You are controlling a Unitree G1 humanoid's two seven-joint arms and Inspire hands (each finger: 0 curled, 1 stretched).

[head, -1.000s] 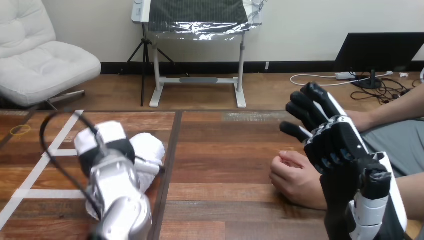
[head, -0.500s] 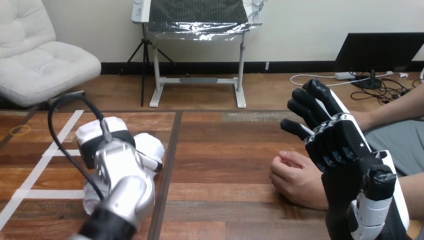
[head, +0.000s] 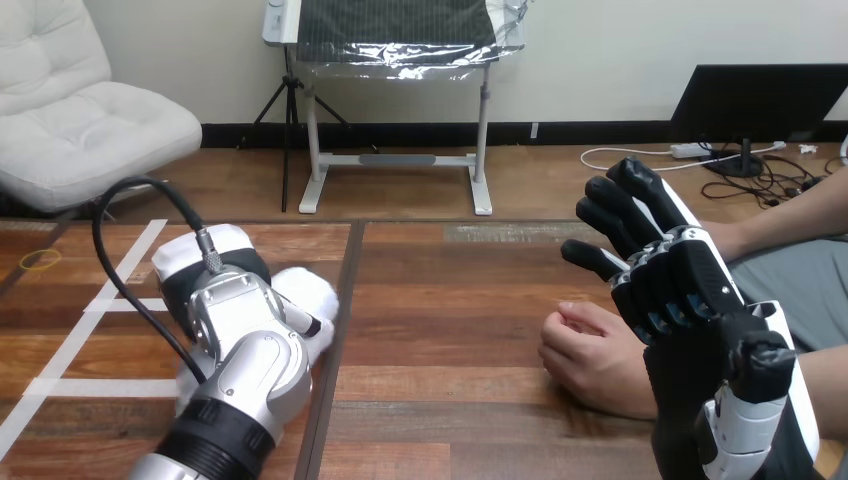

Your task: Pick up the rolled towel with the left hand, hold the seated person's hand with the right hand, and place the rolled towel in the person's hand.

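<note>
The white rolled towel (head: 312, 296) lies on the left half of the wooden table (head: 450, 300), mostly hidden under my left hand (head: 215, 268). That hand rests on top of it, with a black-tipped silver finger pressed against the towel's right end. The person's hand (head: 590, 360) rests on the table at the right, loosely curled. My right hand (head: 672, 282) hovers just to its right and above it, fingers spread and nearly straight, holding nothing. I see no finger of it curled round the person's hand.
White tape lines (head: 90, 320) cross the table's left part, and a yellow rubber band (head: 40, 259) lies at the far left. A dark seam (head: 345, 290) splits the tabletop. The person's other forearm (head: 800, 215) reaches in at the upper right.
My left forearm has swung lower and farther forward, with the hand settling on the towel, whose right end has shifted slightly right. My right hand and the person's hand have barely moved.
</note>
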